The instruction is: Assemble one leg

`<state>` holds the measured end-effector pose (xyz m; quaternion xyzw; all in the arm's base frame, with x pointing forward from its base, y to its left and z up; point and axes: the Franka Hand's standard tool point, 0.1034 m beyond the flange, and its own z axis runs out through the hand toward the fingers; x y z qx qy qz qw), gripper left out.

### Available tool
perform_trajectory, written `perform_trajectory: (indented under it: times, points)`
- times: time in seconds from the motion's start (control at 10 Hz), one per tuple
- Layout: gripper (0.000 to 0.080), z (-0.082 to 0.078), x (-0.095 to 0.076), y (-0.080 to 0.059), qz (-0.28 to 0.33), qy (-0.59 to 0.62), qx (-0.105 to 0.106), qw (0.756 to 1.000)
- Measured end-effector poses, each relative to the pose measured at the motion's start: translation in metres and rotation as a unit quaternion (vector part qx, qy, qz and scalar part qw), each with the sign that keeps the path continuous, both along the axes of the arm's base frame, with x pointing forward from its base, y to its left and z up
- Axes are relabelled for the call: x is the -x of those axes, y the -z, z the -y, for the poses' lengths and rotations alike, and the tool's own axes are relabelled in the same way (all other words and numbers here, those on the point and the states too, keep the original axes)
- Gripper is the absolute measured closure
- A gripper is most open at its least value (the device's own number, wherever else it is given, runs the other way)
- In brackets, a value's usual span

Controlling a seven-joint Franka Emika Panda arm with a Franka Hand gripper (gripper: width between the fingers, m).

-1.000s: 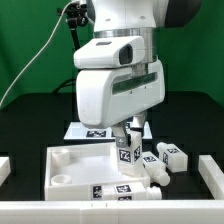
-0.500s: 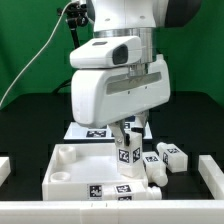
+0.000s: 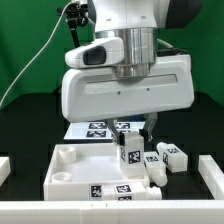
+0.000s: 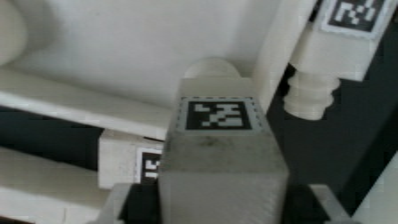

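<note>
My gripper (image 3: 132,136) is shut on a leg (image 3: 130,153), a short white post with a black-and-white tag, held upright over the near right corner of the large white tray-like panel (image 3: 72,158). In the wrist view the leg (image 4: 221,140) fills the middle between my gripper's (image 4: 222,205) two dark fingers, its narrower round end pointing away toward the panel (image 4: 107,40). Whether the round end touches the panel is hidden by the leg itself.
Other legs lie to the exterior view's right of the panel (image 3: 172,153) (image 3: 155,168), and one lies along its near edge (image 3: 118,190); two show in the wrist view (image 4: 324,55). The marker board (image 3: 95,128) lies behind the panel. White rails edge the table at front and sides.
The wrist has turned about its upright axis, so the arm's white housing now faces broadside. The leg stays upright in the gripper and has not shifted sideways.
</note>
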<state>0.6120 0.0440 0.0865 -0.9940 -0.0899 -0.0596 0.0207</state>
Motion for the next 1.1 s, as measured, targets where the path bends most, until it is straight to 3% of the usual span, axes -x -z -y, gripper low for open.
perform_trajectory:
  times: [0.3, 0.5, 0.8, 1.1]
  points:
    - [0.0512, -0.01, 0.0, 0.001, -0.003, 0.164, -0.026, 0.986]
    - [0.0512, -0.012, -0.001, 0.001, -0.004, 0.193, -0.034, 0.981]
    - [0.0192, -0.015, -0.002, -0.001, 0.003, 0.146, -0.028, 0.989]
    - [0.0152, -0.024, -0.002, -0.002, 0.017, -0.017, -0.004, 1.0]
